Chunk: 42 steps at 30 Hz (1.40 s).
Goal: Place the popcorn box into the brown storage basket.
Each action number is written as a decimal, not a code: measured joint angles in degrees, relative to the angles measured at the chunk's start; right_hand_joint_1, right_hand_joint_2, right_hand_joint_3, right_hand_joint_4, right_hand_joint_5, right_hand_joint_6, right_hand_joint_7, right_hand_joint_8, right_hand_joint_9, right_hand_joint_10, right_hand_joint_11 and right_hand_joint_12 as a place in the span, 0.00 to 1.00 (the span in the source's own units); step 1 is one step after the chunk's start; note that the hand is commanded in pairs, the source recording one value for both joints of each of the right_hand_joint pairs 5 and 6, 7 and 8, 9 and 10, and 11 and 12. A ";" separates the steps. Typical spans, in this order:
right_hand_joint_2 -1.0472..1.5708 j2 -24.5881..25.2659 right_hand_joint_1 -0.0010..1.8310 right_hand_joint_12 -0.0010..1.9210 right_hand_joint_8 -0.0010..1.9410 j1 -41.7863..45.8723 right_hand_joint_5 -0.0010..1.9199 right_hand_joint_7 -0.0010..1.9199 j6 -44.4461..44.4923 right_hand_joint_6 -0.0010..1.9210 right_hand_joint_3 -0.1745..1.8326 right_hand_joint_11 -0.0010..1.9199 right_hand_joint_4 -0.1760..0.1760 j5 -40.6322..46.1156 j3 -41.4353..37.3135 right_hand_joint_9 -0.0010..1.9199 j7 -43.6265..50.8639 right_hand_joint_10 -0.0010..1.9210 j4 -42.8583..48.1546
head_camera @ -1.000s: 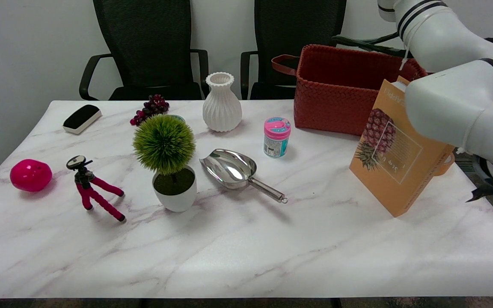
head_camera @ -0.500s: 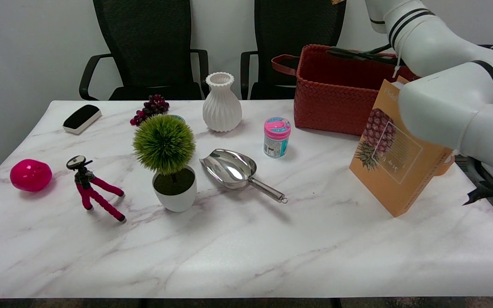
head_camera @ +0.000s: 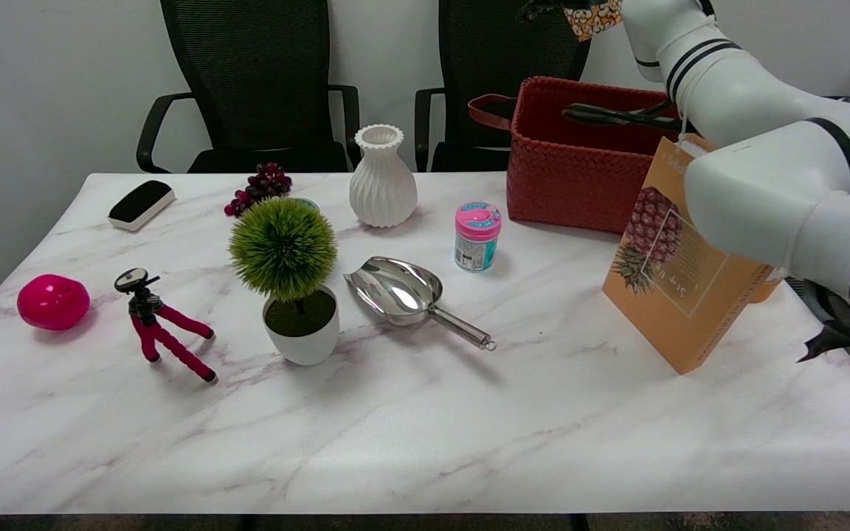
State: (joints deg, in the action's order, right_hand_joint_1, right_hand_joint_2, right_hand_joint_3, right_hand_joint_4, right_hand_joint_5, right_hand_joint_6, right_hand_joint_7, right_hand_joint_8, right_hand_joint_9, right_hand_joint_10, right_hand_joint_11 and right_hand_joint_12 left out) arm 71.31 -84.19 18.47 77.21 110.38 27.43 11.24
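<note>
We see the popcorn box [head_camera: 593, 16] at the frame's top edge, directly above the brown storage basket [head_camera: 580, 158], apparently held by our right hand [head_camera: 554, 7] (mostly cropped, so the grip is unclear).

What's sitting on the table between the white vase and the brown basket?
In the head view, only the pink-lidded jar stands between the white vase and the brown basket, a little nearer the camera than both. The rest of that stretch is bare tabletop.
</note>
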 measured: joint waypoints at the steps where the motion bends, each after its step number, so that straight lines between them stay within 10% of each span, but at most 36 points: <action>1: 0.57 -0.08 0.58 0.89 0.79 0.20 0.42 0.80 0.00 0.42 0.42 0.89 0.50 -0.01 -0.02 0.62 0.17 0.62 -0.10; 42: 0.54 -2.00 0.58 0.86 0.77 4.99 0.40 0.78 0.03 0.40 0.44 0.86 0.50 0.70 -0.42 0.60 1.71 0.60 -1.24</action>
State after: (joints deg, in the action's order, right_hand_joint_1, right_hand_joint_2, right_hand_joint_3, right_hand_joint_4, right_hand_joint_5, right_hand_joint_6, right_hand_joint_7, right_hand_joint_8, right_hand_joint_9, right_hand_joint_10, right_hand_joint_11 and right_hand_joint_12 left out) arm 69.31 -79.20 18.50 77.91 109.97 29.13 10.00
